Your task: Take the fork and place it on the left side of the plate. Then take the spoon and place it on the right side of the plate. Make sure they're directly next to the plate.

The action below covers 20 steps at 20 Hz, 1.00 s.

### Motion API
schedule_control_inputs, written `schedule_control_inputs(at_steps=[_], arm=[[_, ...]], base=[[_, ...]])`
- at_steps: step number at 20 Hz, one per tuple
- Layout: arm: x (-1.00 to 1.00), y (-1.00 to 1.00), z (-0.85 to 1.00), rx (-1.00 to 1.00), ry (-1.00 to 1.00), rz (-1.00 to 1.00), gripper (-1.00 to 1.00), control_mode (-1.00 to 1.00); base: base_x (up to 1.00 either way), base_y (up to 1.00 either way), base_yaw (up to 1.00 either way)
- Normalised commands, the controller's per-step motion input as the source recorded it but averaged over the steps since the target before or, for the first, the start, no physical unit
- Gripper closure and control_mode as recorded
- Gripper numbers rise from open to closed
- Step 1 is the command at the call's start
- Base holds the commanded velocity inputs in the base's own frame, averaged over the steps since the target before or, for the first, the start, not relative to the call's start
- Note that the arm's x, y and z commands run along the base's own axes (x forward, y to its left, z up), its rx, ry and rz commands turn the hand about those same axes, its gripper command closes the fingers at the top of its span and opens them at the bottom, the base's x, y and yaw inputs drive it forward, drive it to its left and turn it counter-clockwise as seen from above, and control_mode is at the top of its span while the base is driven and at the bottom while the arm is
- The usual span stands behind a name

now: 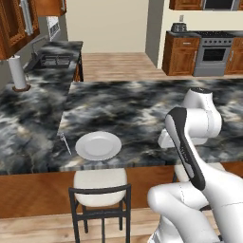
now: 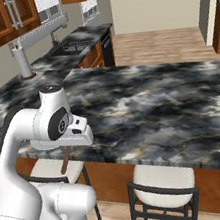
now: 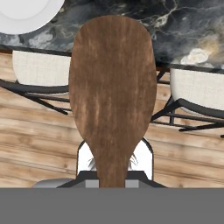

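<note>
The round white plate lies near the front edge of the dark marble counter. The thin silver fork lies on the counter just left of the plate. My gripper hangs off the counter's front edge, to the right of the plate, shut on the brown wooden spoon. In the hand view the spoon's oval bowl points away from the gripper. It hangs over the floor and the counter edge, and a part of the plate shows at the top left. In the left base view my arm hides the gripper.
Two cushioned stools stand under the counter's front edge, one of them right below the plate. A paper towel roll and a sink are far left. A stove stands at the back right.
</note>
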Motion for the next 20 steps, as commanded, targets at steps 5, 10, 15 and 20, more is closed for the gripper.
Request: schedule_control_inputs(at_steps=[5,10,15,20], arm=[[0.00,0.00,0.00,0.00,0.00,0.00,1.00,-1.00],[-0.01,0.00,0.00,0.00,0.00,0.00,1.00,-1.00],[0.67,0.04,-0.05,0.00,0.00,-0.11,1.00,-1.00],[1.00,0.25,-0.05,0.00,0.00,-0.21,1.00,-1.00]], base=[[0.00,0.00,0.00],[0.00,0.00,0.00],[0.00,0.00,0.00],[0.00,0.00,0.00]])
